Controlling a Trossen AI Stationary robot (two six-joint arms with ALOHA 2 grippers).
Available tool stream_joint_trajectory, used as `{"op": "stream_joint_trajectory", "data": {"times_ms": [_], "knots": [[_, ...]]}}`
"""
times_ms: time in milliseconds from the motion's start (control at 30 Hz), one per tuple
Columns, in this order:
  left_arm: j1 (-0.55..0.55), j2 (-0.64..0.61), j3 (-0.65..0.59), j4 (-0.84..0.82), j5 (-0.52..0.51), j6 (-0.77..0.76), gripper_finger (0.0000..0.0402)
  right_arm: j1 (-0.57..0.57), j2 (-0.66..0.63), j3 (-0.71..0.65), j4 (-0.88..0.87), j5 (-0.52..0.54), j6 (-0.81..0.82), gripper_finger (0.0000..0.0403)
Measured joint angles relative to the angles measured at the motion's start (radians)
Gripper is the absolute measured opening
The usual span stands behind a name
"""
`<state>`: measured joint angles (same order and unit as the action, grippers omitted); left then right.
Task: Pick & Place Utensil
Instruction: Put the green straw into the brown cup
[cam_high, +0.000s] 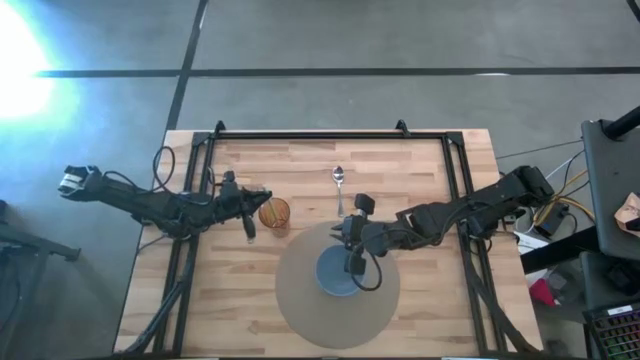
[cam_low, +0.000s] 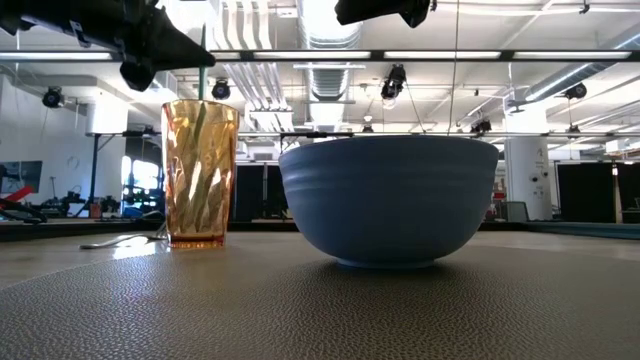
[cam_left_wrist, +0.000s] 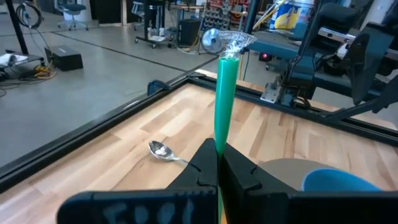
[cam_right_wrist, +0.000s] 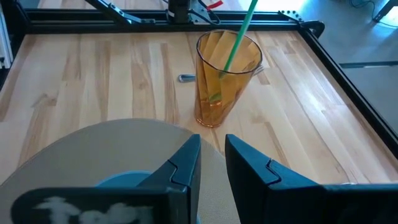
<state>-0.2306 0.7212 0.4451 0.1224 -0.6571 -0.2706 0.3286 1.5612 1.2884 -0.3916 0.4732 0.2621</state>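
Looking down, the left gripper pinches a green straw resting in a ribbed amber cup. The right gripper, fingers narrowly parted and empty, hovers above a blue bowl on a round grey mat. Beyond lies a metal spoon. At table height, the mat's pebbled texture shows.

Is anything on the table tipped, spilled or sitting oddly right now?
Nothing stands out. The amber cup stands upright beside the round mat, the blue bowl sits level on the mat, and the spoon lies flat on the wood. The left gripper holds the green straw, which slants into the cup.
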Motion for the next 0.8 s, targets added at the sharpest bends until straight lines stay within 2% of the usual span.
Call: {"op": "stream_joint_trajectory", "data": {"times_ms": [333, 800], "knots": [[0.0, 0.002, -0.033, -0.005, 0.0, -0.047, 0.0, 0.0, 0.0, 0.0, -0.001, 0.0, 0.0, 0.0068], [0.0, 0.002, -0.034, -0.002, 0.002, -0.019, 0.0, 0.0, 0.0, 0.0, -0.001, 0.0, 0.0, 0.0068]]}}
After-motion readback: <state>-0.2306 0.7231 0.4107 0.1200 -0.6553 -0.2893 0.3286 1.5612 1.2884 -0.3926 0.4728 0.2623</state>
